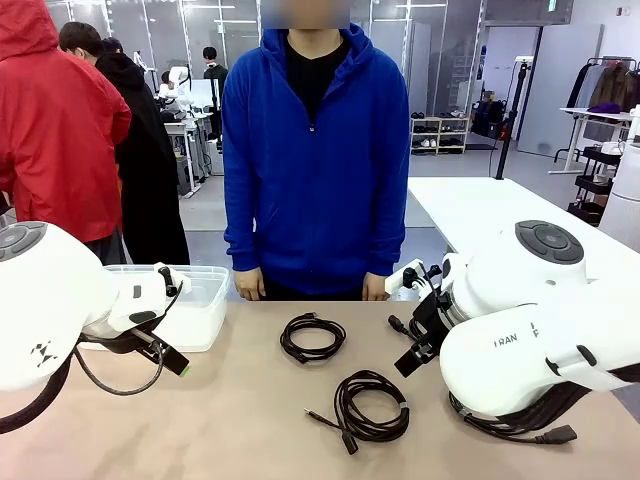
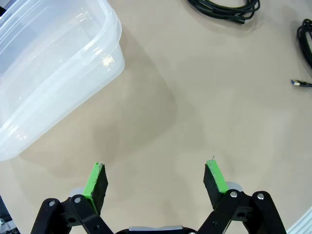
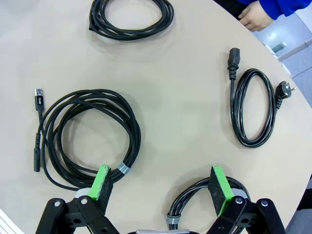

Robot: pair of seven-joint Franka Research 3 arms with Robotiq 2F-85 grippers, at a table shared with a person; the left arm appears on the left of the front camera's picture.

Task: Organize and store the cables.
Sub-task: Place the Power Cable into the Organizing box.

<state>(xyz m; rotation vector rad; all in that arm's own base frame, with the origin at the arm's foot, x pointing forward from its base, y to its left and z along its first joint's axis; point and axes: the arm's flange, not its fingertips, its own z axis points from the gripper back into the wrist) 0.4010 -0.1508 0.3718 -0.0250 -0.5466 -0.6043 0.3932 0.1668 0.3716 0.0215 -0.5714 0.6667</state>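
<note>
The cables (image 1: 312, 337), probably light, limp coils lying on the bench (image 1: 230, 420) near the clear tub (image 1: 205, 310), look best pinched across bundled strands by a grey tie (image 3: 124, 169); the left gripper (image 2: 156, 170) and right gripper (image 3: 158, 178) gape empty.

Clear glossy plastic tub (image 2: 112, 53), matt beige tabletop (image 2: 195, 97), matt black cables (image 3: 132, 127), glossy white arm shell (image 1: 540, 340)

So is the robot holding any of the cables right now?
No, nothing is held. Both are open: the left gripper over bare table, the right gripper above the cables.
</note>
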